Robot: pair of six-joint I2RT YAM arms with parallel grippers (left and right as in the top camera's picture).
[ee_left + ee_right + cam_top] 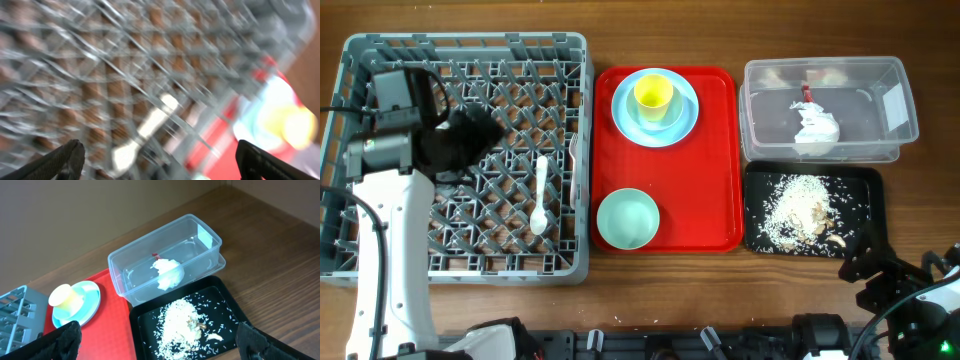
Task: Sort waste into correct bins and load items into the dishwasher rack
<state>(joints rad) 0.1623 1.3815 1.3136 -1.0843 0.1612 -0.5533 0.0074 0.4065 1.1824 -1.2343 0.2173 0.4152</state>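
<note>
The grey dishwasher rack (470, 42) fills the left. A white spoon (540, 195) lies in it, blurred in the left wrist view (150, 122). My left gripper (475, 135) hovers over the rack, open and empty (160, 165). The yellow cup (653, 95) stands on the light blue plate (618, 105). The pale green bowl (627, 218) sits nearer. The clear tub (880, 80) holds the white napkin (815, 128) and the red wrapper (807, 93). Rice scraps (800, 205) lie in the black tray (860, 190). My right gripper (875, 275) is open and empty (157, 347), at the black tray's near edge.
The red tray (710, 170) carries the plate, cup and green bowl between the rack and the bins. Bare wooden table lies right of the bins and along the front edge. The left wrist view is heavily motion-blurred.
</note>
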